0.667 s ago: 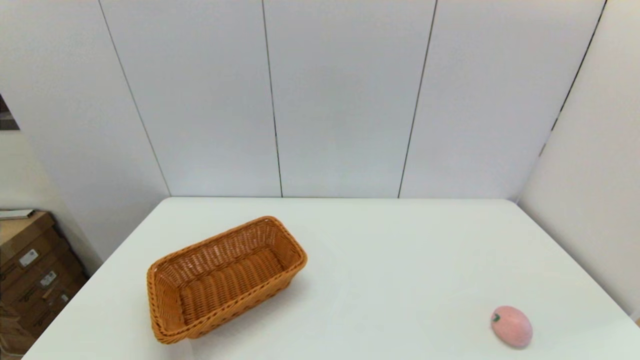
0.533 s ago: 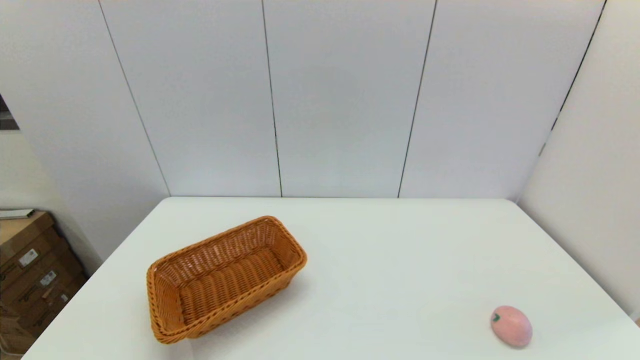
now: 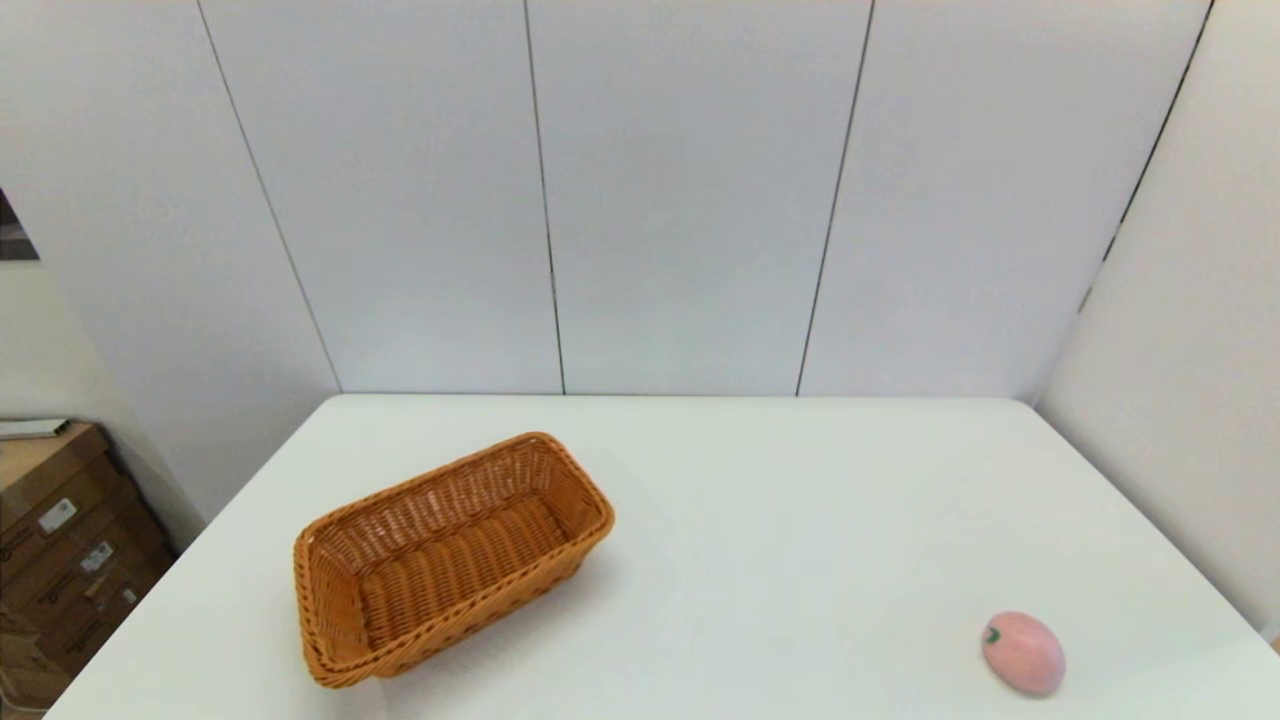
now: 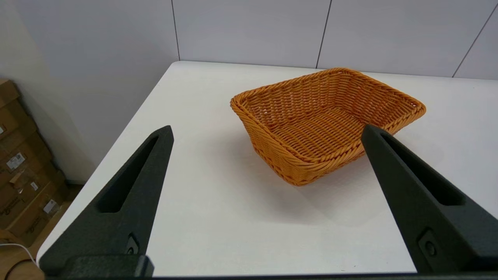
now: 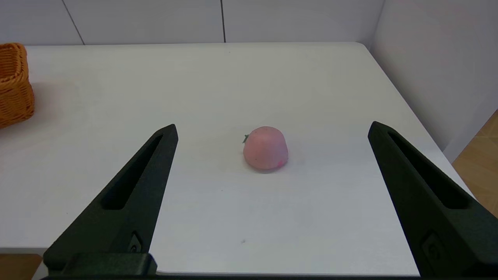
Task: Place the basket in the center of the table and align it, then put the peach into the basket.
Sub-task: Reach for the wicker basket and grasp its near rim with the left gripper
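Basket (image 3: 452,556) at lower left of head view, on white tabletop (image 3: 780,520), off-centre. Long axis skewed: runs from lower left up toward frame centre, not square to tabletop edges. Empty.

Peach (image 3: 1023,652) at lower right of head view, near front edge, well apart from basket; green stem mark toward upper left.

Neither arm visible in head view. Left gripper (image 4: 266,132) back from front tabletop edge, jaws spread wide, holding nothing; in left wrist view, basket (image 4: 327,121) sits ahead, right of mid-gap, a near corner pointing roughly back at jaws. Right gripper (image 5: 272,128) likewise wide open and empty, peach (image 5: 265,147) ahead near mid-gap.

Judgement: basket step not yet begun. Left arm nearer basket; move needs rightward shift plus rotation to square long axis. Peach suits right arm.
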Available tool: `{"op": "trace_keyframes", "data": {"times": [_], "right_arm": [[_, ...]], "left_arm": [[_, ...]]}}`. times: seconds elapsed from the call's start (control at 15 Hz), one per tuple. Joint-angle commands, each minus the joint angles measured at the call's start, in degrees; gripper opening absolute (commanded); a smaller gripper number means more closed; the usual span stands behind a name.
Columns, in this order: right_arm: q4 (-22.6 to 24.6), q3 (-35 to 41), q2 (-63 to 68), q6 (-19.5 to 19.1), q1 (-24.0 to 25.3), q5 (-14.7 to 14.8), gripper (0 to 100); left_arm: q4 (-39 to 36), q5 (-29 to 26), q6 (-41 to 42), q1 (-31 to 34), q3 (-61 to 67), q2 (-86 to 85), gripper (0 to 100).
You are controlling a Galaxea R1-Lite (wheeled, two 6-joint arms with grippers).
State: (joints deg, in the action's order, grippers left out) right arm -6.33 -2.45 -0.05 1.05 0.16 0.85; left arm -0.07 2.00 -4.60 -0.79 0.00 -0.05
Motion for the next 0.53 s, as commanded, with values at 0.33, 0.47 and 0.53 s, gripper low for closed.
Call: {"op": "trace_keyframes", "data": {"times": [0.33, 0.47, 0.53], "right_arm": [[0.0, 0.0, 0.0, -0.2, 0.0, 0.1, 100], [0.0, 0.0, 0.0, -0.2, 0.0, 0.1, 100], [0.0, 0.0, 0.0, -0.2, 0.0, 0.1, 100]], "left_arm": [[4.9, 0.0, -0.9, 0.0, -13.7, 7.2, 100], [5.5, 0.6, -11.2, 0.0, -19.3, 25.0, 100], [5.6, 0.6, -15.8, 0.0, -21.0, 31.7, 100]]}}
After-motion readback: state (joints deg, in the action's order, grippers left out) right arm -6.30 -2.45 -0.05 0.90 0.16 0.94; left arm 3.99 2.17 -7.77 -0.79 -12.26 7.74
